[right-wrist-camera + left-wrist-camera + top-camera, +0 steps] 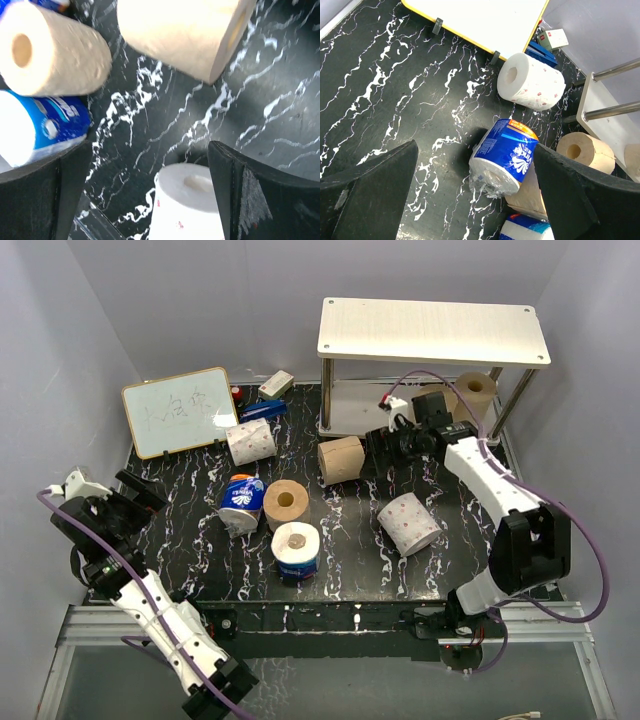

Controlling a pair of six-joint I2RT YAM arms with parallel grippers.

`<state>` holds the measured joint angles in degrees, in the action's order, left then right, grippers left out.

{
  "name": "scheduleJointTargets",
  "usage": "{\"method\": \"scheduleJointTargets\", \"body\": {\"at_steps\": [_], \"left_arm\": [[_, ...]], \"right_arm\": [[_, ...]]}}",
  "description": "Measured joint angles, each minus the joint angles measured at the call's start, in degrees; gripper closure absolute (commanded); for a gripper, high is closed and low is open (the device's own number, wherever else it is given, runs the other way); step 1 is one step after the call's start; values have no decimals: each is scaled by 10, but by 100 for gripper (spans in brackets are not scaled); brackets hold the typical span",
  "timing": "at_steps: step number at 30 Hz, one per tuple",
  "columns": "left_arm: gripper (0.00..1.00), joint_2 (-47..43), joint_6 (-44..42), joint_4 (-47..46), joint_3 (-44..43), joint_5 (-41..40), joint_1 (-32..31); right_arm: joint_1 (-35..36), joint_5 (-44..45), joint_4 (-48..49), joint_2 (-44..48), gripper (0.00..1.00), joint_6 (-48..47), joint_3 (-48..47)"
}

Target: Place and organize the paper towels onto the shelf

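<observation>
The shelf stands at the back right, with two tan rolls on its lower board. On the table lie a tan roll on its side, an upright tan roll, a blue-wrapped roll, a blue-and-white wrapped roll and two white patterned rolls. My left gripper is open and empty, left of the blue-wrapped roll. My right gripper is open and empty in front of the shelf, above the table between the tan roll and the white roll.
A small framed whiteboard leans at the back left. A small box and a blue item lie to the right of it. Grey walls enclose the table. The shelf's silver legs stand near the rolls.
</observation>
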<state>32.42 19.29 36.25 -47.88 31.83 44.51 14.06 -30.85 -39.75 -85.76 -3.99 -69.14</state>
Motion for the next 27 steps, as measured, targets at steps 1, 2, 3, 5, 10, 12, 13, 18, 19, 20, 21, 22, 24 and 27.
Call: {"method": "scheduleJointTargets", "body": {"at_steps": [1,2,3,5,10,12,13,18,19,20,21,22,24,27], "left_arm": [[2,1,0,0,0,-1,0],[2,3,0,0,0,-2,0],[2,4,0,0,0,-3,0],[2,5,0,0,0,-7,0],[2,5,1,0,0,-12,0],[2,8,1,0,0,-12,0],[2,11,1,0,0,-12,0],[2,22,1,0,0,-12,1],[2,22,1,0,0,-12,2],[2,21,1,0,0,-12,2],[2,19,1,0,0,-12,3],[2,17,1,0,0,-12,3],[2,14,1,0,0,-12,4],[2,12,1,0,0,-12,4]], "right_arm": [[-1,-12,1,-9,2,3,-17],[-4,-23,8,-19,2,9,-36],[-7,-33,22,-30,2,14,-52],[-10,-43,57,-46,2,28,-65],[-12,-46,116,-89,3,61,-65],[-12,-47,128,-116,4,71,-65],[-12,-47,132,-131,5,73,-65],[-8,-42,139,-187,11,89,-66],[-6,-40,139,-195,12,90,-69],[-5,-37,139,-200,14,91,-71],[-5,-36,139,-204,16,92,-75],[-3,-36,141,-206,19,93,-77],[-2,-37,144,-209,27,97,-87],[2,-48,152,-214,40,101,-104]]}}
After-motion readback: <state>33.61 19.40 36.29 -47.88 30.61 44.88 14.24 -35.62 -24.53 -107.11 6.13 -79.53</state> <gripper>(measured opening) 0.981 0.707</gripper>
